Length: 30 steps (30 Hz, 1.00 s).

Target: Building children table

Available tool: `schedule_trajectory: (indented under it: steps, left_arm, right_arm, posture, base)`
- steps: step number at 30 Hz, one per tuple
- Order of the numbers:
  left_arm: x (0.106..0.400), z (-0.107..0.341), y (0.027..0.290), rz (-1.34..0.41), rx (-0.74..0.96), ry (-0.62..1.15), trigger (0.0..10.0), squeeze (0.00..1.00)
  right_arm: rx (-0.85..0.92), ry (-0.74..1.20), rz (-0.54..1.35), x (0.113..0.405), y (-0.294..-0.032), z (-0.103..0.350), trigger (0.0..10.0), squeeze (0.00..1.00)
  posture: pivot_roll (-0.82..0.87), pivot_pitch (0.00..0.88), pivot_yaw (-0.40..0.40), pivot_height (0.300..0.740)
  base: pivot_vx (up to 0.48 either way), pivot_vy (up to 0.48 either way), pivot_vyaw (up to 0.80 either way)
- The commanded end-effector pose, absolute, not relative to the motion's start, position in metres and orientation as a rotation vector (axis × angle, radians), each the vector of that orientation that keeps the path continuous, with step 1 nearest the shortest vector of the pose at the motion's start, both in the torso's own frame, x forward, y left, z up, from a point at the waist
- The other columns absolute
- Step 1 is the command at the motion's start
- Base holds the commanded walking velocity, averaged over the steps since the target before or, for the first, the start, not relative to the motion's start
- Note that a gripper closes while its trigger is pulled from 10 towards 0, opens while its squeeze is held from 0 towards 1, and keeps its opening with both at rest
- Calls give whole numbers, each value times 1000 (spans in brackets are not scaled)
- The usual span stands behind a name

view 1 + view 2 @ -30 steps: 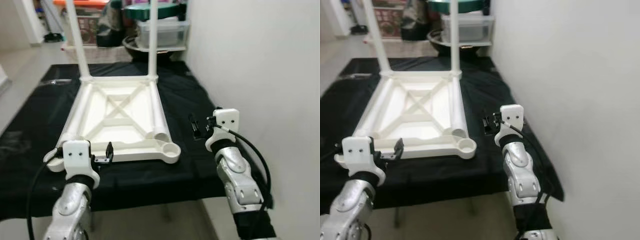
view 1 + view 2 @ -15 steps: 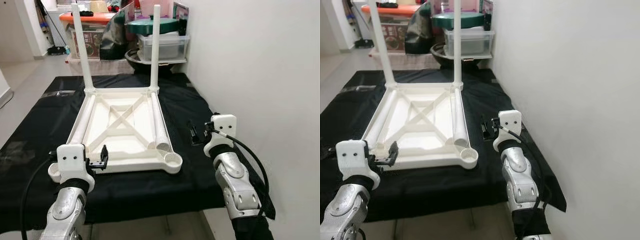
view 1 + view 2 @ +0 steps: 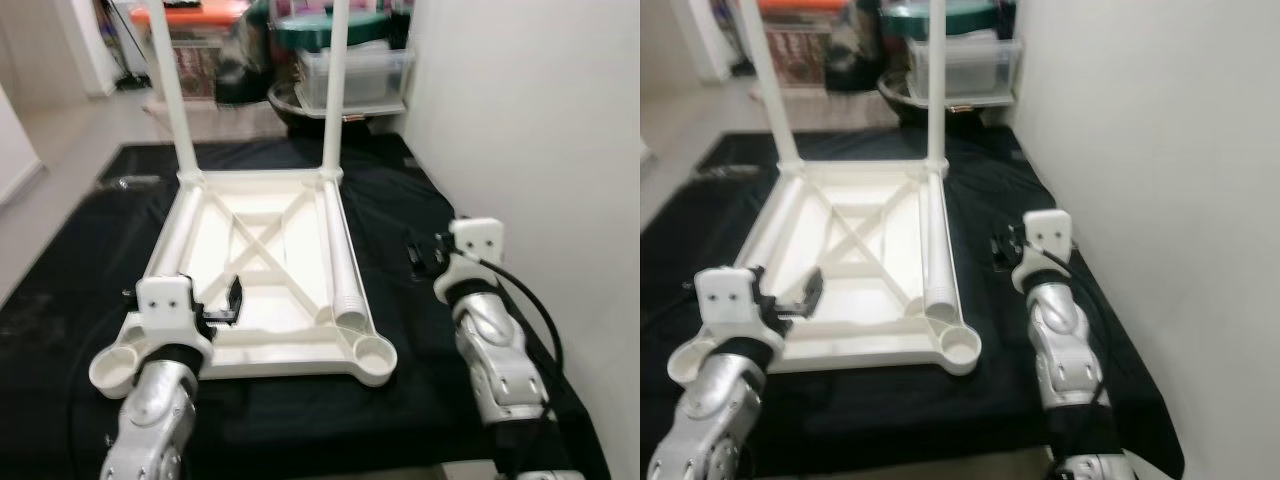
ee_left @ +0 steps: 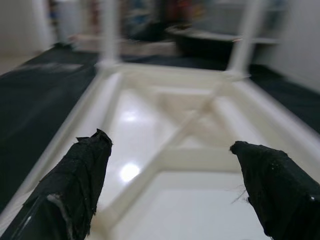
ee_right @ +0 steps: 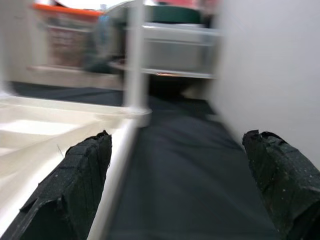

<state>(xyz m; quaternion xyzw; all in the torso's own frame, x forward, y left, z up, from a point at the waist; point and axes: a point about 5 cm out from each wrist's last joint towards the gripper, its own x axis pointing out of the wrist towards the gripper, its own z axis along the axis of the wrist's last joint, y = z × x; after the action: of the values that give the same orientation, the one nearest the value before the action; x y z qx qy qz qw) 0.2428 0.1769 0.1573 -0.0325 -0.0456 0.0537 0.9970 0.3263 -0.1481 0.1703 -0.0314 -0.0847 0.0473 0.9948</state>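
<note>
A white child's table top (image 3: 262, 255) lies upside down on a black cloth (image 3: 70, 270). Two white legs (image 3: 172, 90) (image 3: 334, 90) stand upright in its far corners. A third leg (image 3: 343, 265) lies loose along the inside of its right rail. The near corner sockets (image 3: 372, 350) (image 3: 118, 365) hold nothing. My left gripper (image 3: 228, 300) is open and hovers over the near-left part of the top, its black fingers (image 4: 85, 170) spread wide. My right gripper (image 3: 422, 255) is open above the cloth, to the right of the table top, holding nothing; its fingers (image 5: 80, 175) stand far apart.
A white wall (image 3: 540, 120) runs close along the right side. Past the far end of the cloth stand a clear storage box (image 3: 360, 70), a dark basin and other clutter. Bare floor (image 3: 60, 130) lies to the left.
The whole view has shifted closer to the table top. My left gripper now sits over the near-left rail instead of just short of the near edge. Both grippers stay open.
</note>
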Motion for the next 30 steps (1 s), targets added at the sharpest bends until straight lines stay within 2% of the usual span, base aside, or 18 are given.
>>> schedule_trajectory:
  steps: [1, 6, 14, 27, 30]
  left_arm:
    - [243, 156, 176, 102, -67, -89, 10000, 0]
    - [242, 157, 175, 96, -78, -95, 10000, 0]
    - [243, 158, 174, 89, -72, -100, 10000, 0]
    - [244, 158, 176, 95, -58, -100, 10000, 0]
    - [243, 156, 175, 97, -51, -90, 10000, 0]
  right_arm:
    - [-69, -168, 88, 326, -152, 170, 10000, 0]
    - [-74, -166, 82, 326, -153, 170, 10000, 0]
    - [-77, -168, 80, 327, -153, 170, 10000, 0]
    - [-164, -169, 112, 326, -149, 170, 10000, 0]
    - [-236, -167, 138, 326, -154, 170, 10000, 0]
  posture:
    - [94, 0, -50, 740]
    - [98, 0, -54, 740]
    - [95, 0, -46, 740]
    - [97, 0, -42, 740]
    - [95, 0, -42, 740]
  base:
    - [0, 0, 0]
    - [0, 59, 0]
    - [0, 464, 0]
    - [0, 0, 0]
    - [0, 0, 0]
